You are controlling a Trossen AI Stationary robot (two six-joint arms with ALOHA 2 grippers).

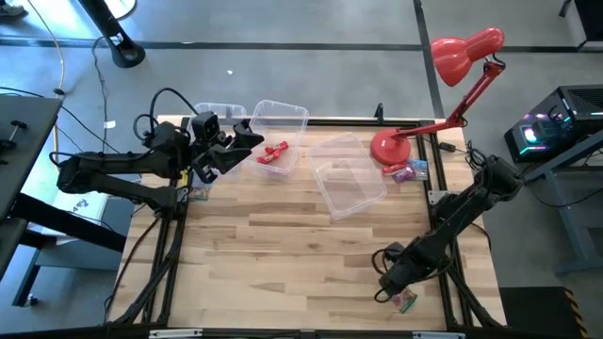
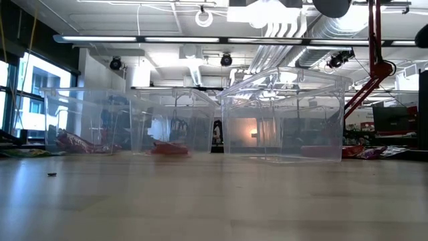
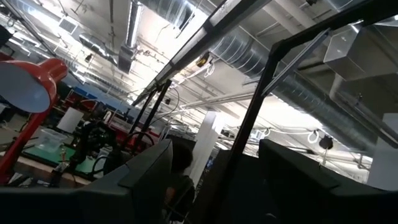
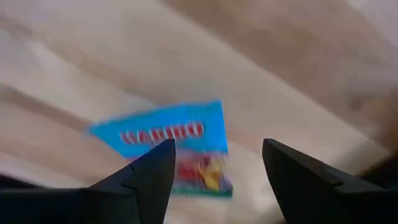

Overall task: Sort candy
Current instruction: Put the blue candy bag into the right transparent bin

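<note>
Candy sorting: both sets of fingers spread, gripping nothing.

Right gripper (image 4: 214,165) low over blue candy packet (image 4: 174,140) lying flat at near right worktop (image 1: 283,245) corner. Left gripper (image 1: 247,139) raised at far left, beside clear bin (image 1: 279,121) and red candy (image 1: 274,154). More candy (image 1: 405,171) by red lamp (image 1: 391,146) base.

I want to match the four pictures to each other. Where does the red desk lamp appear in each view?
High view: red desk lamp at the table's far right corner, base beside a candy pile.
Low view: only its arm shows, at the right edge behind the clear bins.
Left wrist view: its shade at the left edge.
Right wrist view: not in it.
Shared landmark: the lamp's red arm.
</note>
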